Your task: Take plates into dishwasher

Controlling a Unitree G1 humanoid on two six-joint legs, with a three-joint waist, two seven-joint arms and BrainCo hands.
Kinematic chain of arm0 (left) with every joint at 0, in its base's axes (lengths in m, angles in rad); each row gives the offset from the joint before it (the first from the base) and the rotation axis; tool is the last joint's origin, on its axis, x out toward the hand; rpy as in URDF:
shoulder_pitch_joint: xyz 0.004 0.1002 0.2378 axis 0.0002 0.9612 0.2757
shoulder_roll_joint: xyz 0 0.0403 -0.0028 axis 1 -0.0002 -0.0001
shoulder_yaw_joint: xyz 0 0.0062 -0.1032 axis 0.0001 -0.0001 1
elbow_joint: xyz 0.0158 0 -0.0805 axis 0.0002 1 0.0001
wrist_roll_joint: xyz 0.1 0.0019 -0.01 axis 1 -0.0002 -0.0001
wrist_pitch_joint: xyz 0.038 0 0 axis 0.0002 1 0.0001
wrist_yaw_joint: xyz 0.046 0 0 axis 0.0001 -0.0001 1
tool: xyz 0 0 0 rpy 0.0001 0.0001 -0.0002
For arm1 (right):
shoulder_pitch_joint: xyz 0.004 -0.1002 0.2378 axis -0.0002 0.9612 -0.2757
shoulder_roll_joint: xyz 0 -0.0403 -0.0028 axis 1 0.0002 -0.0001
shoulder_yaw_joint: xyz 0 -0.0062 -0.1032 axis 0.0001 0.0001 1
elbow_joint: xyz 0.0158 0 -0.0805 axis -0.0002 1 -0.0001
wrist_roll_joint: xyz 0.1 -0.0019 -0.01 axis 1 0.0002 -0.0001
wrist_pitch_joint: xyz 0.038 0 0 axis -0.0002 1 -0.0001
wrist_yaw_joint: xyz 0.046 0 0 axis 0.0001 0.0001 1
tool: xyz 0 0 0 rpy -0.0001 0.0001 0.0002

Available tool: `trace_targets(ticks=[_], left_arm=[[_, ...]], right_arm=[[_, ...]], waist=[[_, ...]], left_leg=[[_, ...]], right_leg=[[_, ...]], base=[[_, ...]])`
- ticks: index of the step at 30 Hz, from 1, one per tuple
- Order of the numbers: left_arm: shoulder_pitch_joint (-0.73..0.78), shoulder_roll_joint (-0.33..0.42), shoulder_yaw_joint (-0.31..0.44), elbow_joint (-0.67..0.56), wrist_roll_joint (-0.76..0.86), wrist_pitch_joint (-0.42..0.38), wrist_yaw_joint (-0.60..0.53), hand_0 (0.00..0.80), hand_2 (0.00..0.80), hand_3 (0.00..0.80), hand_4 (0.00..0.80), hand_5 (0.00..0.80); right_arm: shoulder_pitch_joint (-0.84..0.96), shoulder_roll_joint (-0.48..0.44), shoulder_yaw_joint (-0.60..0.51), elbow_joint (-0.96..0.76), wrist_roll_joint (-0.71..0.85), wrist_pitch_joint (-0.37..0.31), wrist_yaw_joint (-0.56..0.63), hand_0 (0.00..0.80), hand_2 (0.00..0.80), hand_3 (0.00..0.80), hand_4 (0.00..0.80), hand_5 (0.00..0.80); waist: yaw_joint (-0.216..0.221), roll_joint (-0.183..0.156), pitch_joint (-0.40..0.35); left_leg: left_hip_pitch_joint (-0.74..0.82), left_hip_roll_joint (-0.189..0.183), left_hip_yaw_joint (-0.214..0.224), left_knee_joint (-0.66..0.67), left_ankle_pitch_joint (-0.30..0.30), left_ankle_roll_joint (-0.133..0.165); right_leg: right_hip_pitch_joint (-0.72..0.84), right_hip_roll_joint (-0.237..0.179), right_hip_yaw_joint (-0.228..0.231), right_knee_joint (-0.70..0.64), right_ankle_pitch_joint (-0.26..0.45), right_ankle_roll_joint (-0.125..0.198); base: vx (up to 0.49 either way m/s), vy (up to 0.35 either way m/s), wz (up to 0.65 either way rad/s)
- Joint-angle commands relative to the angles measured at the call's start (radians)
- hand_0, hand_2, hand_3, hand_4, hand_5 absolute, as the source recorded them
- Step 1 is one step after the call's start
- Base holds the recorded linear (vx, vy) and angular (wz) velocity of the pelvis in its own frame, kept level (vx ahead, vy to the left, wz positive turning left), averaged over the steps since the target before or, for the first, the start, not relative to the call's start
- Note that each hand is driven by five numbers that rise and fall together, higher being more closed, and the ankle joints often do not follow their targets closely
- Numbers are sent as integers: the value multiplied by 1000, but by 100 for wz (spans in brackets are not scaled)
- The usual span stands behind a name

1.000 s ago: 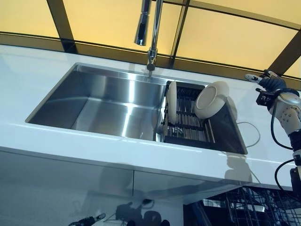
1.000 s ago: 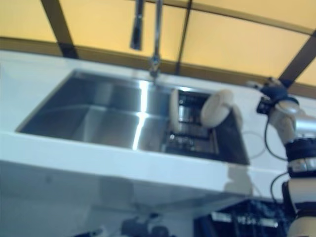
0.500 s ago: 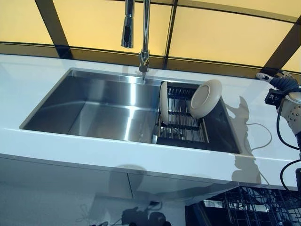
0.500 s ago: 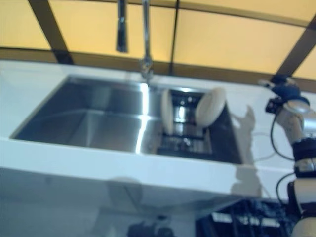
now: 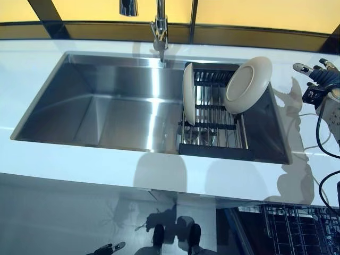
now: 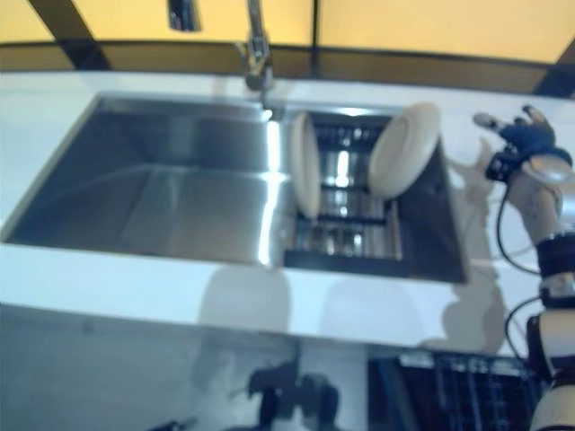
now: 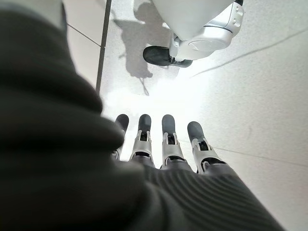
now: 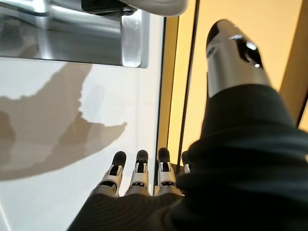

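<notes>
Two cream plates stand in a dark wire rack (image 5: 215,130) at the right end of a steel sink (image 5: 106,106) set in a white bench (image 5: 69,164): one plate (image 5: 188,101) upright on edge at the rack's left side, the other plate (image 5: 247,85) leaning at its far right corner. The right hand (image 5: 317,74) hangs over the bench's right end, fingers straight, empty. The left hand (image 7: 166,144), fingers straight and empty, points at the floor (image 7: 260,86).
</notes>
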Motion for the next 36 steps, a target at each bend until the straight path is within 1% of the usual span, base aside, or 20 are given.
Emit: trace_targets(ticks=[1,4,7,16,28,36], left_arm=[[-18,25,-53,9,-28,-19,20,0,0,0,0,0],[-19,25,-52,11,-22,-21,18,0,0,0,0,0],[-24,26,-57,17,-29,-21,19,0,0,0,0,0],[-20,25,-50,23,-31,-31,15,0,0,0,0,0],[-13,22,-52,27,-42,-39,19,0,0,0,0,0],[-6,23,-49,30,-39,-41,16,0,0,0,0,0]], right_arm=[[-117,-57,43,-78,43,-75,-25,0,0,0,0,0],[-112,-53,37,-87,52,-71,-27,0,0,0,0,0],[-120,-48,35,-85,99,-73,-29,0,0,0,0,0],[-120,-32,36,-101,80,-64,-15,0,0,0,0,0],[-140,-25,52,-110,91,-69,-12,0,0,0,0,0],[-136,-13,59,-134,94,-59,-13,0,0,0,0,0]], waist=[[26,-14,-3],[27,-14,2],[26,-11,10],[25,-10,13],[28,-13,12],[32,-20,9]], left_leg=[[-36,1,17,-4,-49,1],[-39,1,16,-4,-47,0],[-42,1,16,-4,-48,-1],[-36,-1,15,-4,-49,-1],[-23,-1,13,-4,-51,-2],[-15,-2,12,-4,-54,-1]], right_leg=[[16,-10,-30,-1,-63,52],[13,-11,-32,-1,-62,51],[10,-12,-36,-1,-62,50],[16,-13,-38,-1,-65,48],[30,-14,-40,-1,-69,48],[40,-15,-45,-1,-71,49]], base=[[0,0,0],[0,0,0],[0,0,0],[0,0,0],[0,0,0],[0,0,0]])
